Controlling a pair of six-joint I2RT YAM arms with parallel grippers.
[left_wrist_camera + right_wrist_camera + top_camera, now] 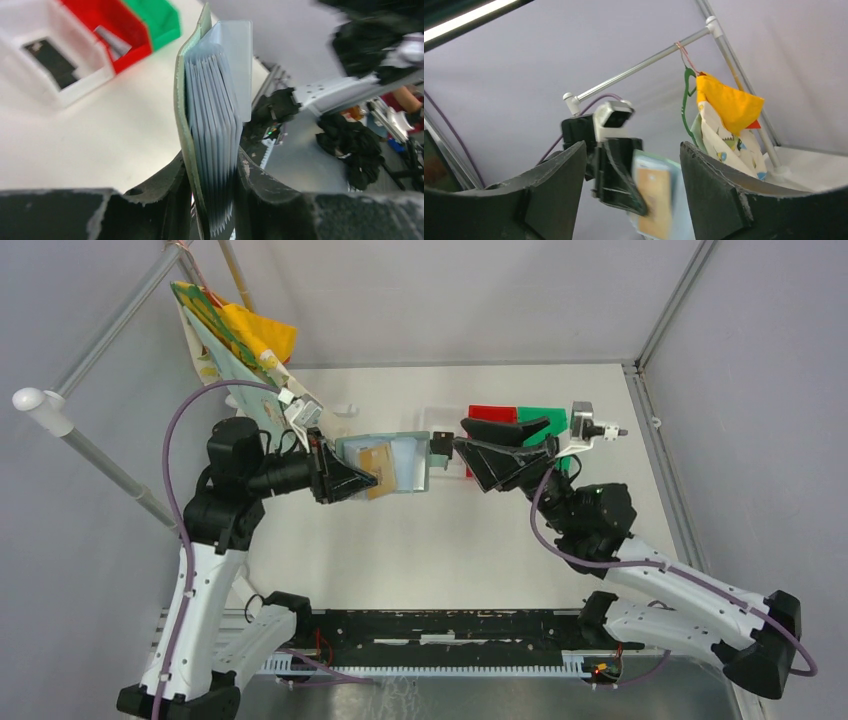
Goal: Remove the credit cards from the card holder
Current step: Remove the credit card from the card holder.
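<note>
The white-shelled left arm (195,590) and white-shelled right arm (690,585) have matte black rounded joints. A thin purple cable (168,455) runs along each. The black wedge-shaped fingers (719,200) have rough, chipped edges.

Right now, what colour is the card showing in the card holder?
Tan-gold; the card in the card holder shows best in the top view.

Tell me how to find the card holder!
Look above the middle of the white table. The left gripper holds the card holder up in the air there. It is the pale grey-green wallet with a tan card showing, unlike the red bin and green bin behind.
</note>
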